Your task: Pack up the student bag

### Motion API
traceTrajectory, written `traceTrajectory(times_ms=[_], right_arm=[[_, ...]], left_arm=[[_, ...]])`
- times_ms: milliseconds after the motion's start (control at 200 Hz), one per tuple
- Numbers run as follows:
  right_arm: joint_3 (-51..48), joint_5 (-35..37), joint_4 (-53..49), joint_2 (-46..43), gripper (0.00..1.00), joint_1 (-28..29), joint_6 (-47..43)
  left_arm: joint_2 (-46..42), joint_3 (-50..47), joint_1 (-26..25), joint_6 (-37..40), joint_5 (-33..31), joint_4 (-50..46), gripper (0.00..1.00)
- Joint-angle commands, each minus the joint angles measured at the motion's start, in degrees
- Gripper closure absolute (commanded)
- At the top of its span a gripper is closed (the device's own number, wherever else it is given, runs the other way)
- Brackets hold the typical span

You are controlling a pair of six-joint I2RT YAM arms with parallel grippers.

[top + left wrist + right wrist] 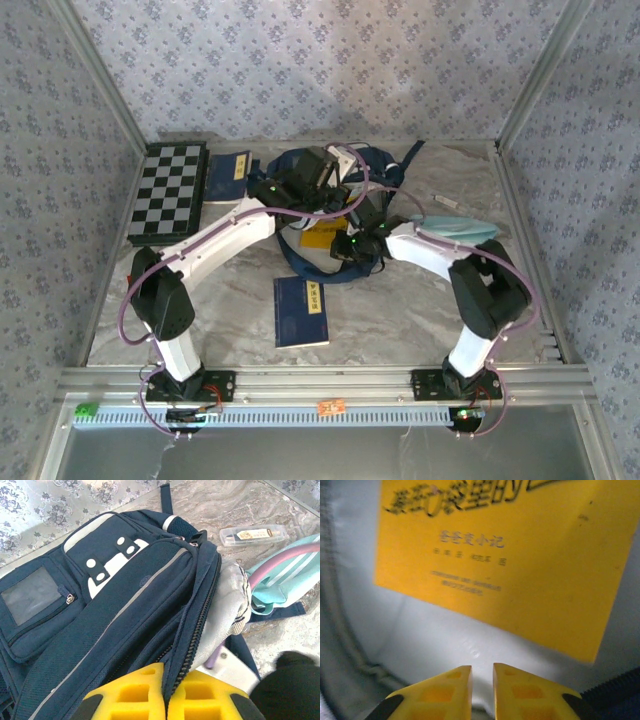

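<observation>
While the left gripper (165, 692) clamps its yellow fingers on the zipper edge of the student bag (125, 605) at mid-table, the bag gapes. Inside, the right gripper (482, 680) stands narrowly parted, holding nothing, just before a yellow book (510, 555).

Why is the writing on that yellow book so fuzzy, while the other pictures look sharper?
Right wrist view: the yellow book sits very close, its text soft and out of focus. Left wrist view: the backpack is crisp, the dark robot part at the lower right blurred. Top view: evenly lit, sharp.
</observation>
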Motion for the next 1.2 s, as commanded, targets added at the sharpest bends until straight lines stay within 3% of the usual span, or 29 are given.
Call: traceTrajectory(times_ms=[0,295,450,610,805,1020,1194], right_arm=[[0.28,1.63,4.81,2.83,0.84,0.09,0.51],[3.44,10.96,16.32,5.99,0.89,-1.03,-0.01],[4.96,10.24,21.78,8.59,0.89,-1.73,-0.18],[1.69,14.07,22.85,6.94,0.87,-1.31,-1.04],[-3.51,13.36,20.58,-0.7,0.78,1.52,-4.85],[-12.43,9.7,14.29,-13.79,0.62,1.86,-5.29],[-15.66,8.86,3.28,-23.68,0.54,1.33,-5.46]], left_arm=[[-2.93,4.97,0.62,-0.05,1.39,3.26,1.0],[-5.34,2.67,0.7,0.77,6.68,3.18,1.0],[-6.27,1.63,0.68,1.38,8.17,3.4,1.0],[-6.26,1.05,0.74,2.15,7.54,3.24,1.0],[-6.44,-0.27,0.86,3.08,6.62,2.9,1.0],[-6.12,-3.52,0.94,2.13,5.04,3.04,1.0],[-4.58,-6.0,0.95,-0.39,4.33,2.93,1.0]])
